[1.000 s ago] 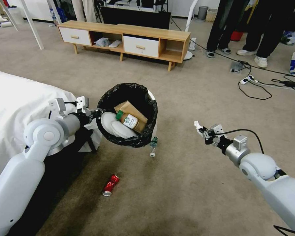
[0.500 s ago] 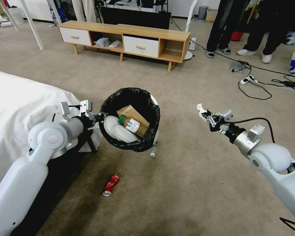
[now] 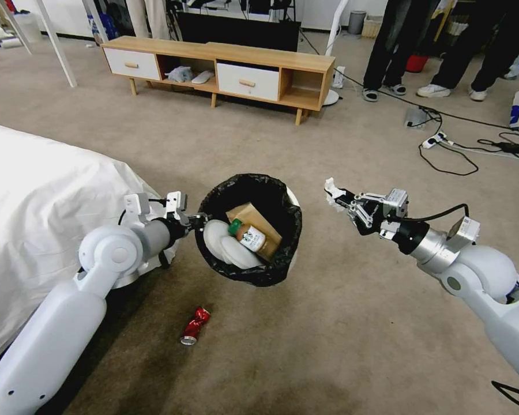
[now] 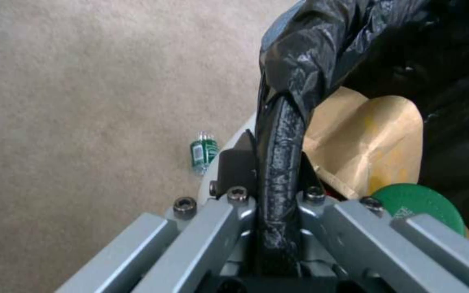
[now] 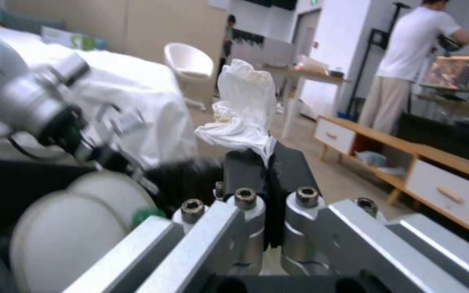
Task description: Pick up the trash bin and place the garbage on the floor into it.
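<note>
The left gripper (image 3: 197, 219), clamped on the rim, has swung the trash bin (image 3: 249, 237) rightward, above the floor (image 3: 328, 323). The right gripper (image 3: 335, 197), pinching a white tissue (image 3: 330, 190), has closed in beside it; a drop looks near. A crushed can (image 3: 195, 325) remains.

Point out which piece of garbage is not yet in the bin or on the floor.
The white tissue, pinched in the right end effector beside the trash bin; the crushed red can lies on the carpet.
</note>
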Motion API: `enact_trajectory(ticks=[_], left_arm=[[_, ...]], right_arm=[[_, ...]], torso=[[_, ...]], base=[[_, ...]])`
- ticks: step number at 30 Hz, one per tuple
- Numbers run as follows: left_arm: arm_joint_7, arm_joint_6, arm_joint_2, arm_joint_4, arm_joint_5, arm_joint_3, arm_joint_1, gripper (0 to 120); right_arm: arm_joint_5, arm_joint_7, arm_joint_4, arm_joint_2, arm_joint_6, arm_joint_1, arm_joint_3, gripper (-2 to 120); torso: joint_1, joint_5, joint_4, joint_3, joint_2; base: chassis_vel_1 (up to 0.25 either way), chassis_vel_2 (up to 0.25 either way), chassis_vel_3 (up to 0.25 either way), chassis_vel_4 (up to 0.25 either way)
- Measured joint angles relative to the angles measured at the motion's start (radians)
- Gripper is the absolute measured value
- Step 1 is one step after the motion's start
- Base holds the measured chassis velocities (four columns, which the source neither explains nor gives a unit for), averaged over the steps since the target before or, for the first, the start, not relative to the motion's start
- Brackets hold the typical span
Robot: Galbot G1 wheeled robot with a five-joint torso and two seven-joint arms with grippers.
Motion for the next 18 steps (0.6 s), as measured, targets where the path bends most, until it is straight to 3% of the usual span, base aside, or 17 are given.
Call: enact_trajectory(ticks=[18], left_arm=[[0.017,0.0,-0.055,0.088,-0.007,0.128,-0.072,2]], right_arm=[[0.092,-0.056,0.088,-0.04,0.006,0.045,-0.015,0]], torso=[[0.0,0.0001,0.0,0.0,0.0]], base=[[0.0,0.0,0.0,0.0]])
